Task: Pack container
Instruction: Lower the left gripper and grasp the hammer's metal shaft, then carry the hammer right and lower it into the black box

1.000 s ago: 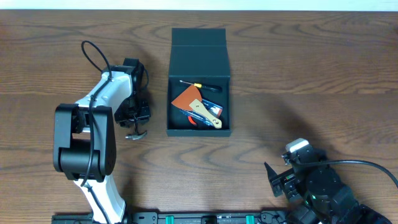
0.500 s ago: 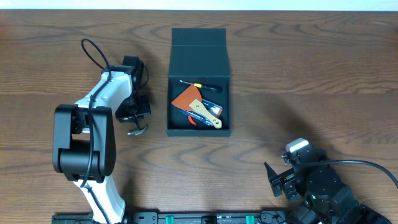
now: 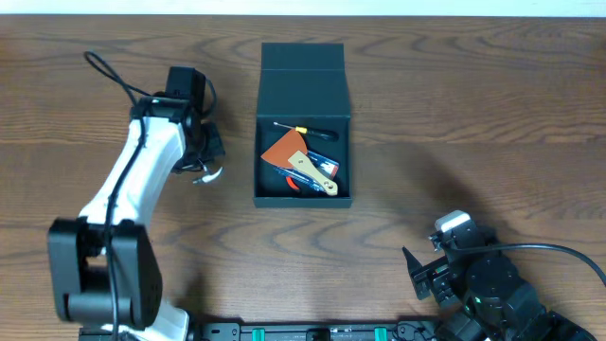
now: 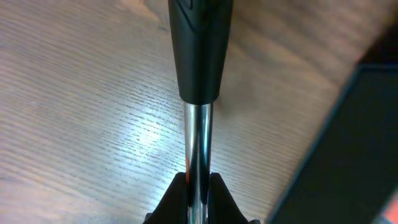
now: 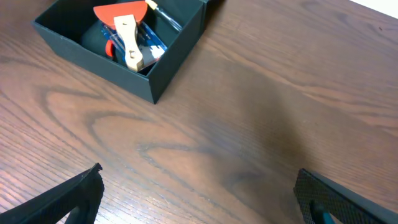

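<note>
Container sitting open at overhead center; left fingers clamping black-handled metal tool left of it; right fingers gaping wide, lower right.

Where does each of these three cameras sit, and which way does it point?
Overhead: above the table, looking straight down; the left gripper and right gripper show.
Left wrist: on the left arm, looking along its fingers, shut on a chrome-shafted tool.
Right wrist: on the right arm, low, facing the container; its open fingers frame the bottom corners.
Shared: overhead and right wrist both show the container's tools.
</note>
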